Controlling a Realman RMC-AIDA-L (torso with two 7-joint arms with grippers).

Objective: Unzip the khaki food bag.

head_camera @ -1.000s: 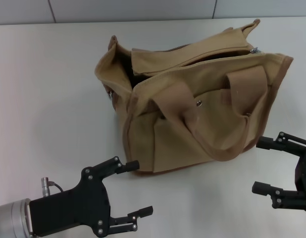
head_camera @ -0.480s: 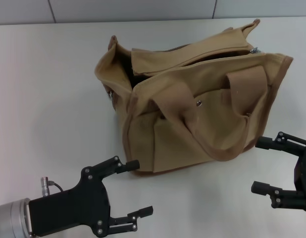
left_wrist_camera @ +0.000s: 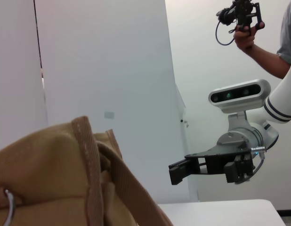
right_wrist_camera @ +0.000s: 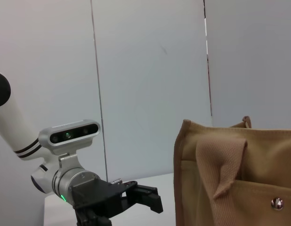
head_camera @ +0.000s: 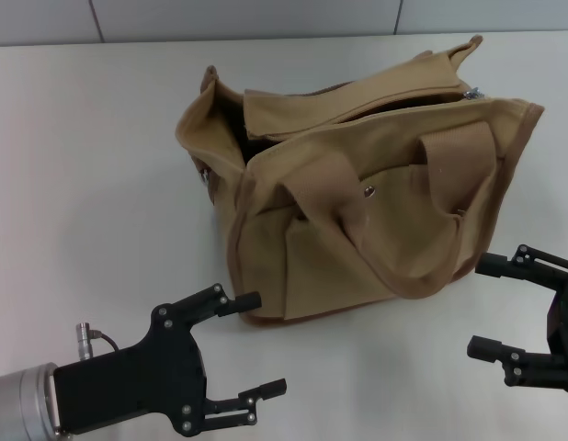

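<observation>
Down low, the left gripper (head_camera: 250, 344) waits with its fingers spread wide, holding nothing, just beside the bag's (head_camera: 357, 193) front corner. The right gripper (head_camera: 484, 306) is wide open too, near the bag's other end. The bag sits on the white table (head_camera: 91, 165).

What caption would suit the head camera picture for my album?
Khaki food bag on a white table, left end effector and right end effector open in front of it.

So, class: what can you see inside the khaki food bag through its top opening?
Inside the khaki food bag, only dark shadow and a strip of brownish lining show through the gap under the folded top flap. Any contents are covered by the flap and the bag's walls.
</observation>
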